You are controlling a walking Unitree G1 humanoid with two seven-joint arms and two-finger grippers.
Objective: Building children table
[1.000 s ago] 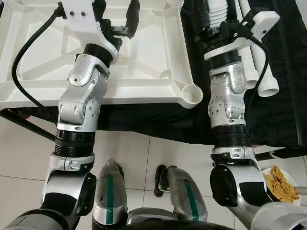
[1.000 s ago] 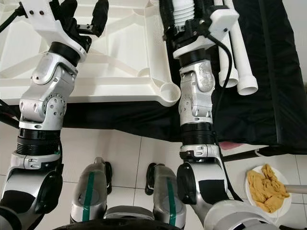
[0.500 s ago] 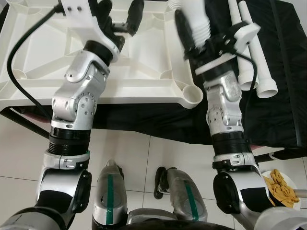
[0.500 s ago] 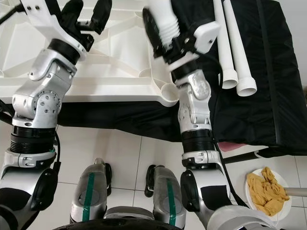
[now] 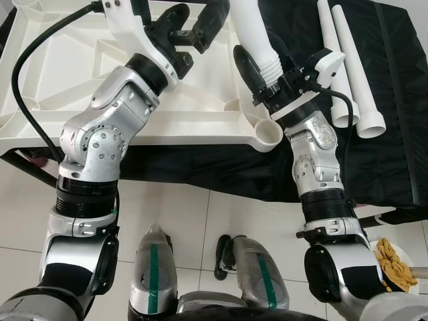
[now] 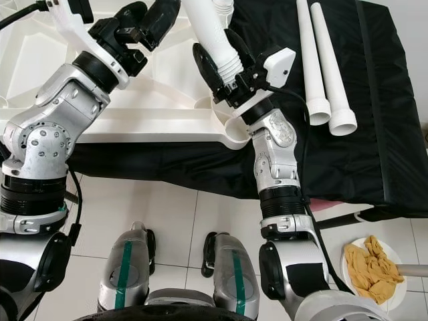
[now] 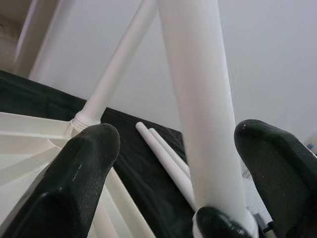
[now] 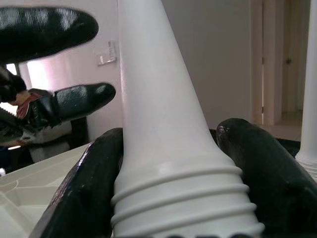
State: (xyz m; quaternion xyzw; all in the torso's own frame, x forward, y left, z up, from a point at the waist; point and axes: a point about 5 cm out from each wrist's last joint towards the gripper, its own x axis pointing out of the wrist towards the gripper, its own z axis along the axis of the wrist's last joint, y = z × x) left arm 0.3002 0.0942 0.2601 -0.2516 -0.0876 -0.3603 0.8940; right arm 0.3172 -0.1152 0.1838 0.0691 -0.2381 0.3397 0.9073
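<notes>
The white tabletop [image 5: 80, 100] lies upside down on a black cloth, with an open corner socket [image 5: 271, 134] at its near right. My right gripper [image 5: 266, 63] is shut on a white table leg [image 5: 253, 33] just above its threaded end, which hangs tilted a little above that socket. In the right wrist view the leg [image 8: 163, 124] fills the gap between the fingers [image 8: 257, 168]. My left gripper [image 5: 194, 23] is open over the tabletop, close beside the leg's upper part. In the left wrist view the leg [image 7: 198, 99] stands between the spread fingers, untouched.
Two loose white legs [image 5: 348, 67] lie on the black cloth to the right. Another leg [image 7: 114, 74] stands upright in the far corner socket. On the tiled floor at lower right sits a plate [image 6: 371, 267] of yellow pieces. A black cable [image 5: 27, 73] loops over the tabletop's left.
My right gripper has carried the leg from over the cloth leftward to the tabletop's near right corner. The left gripper has swung right toward the leg.
</notes>
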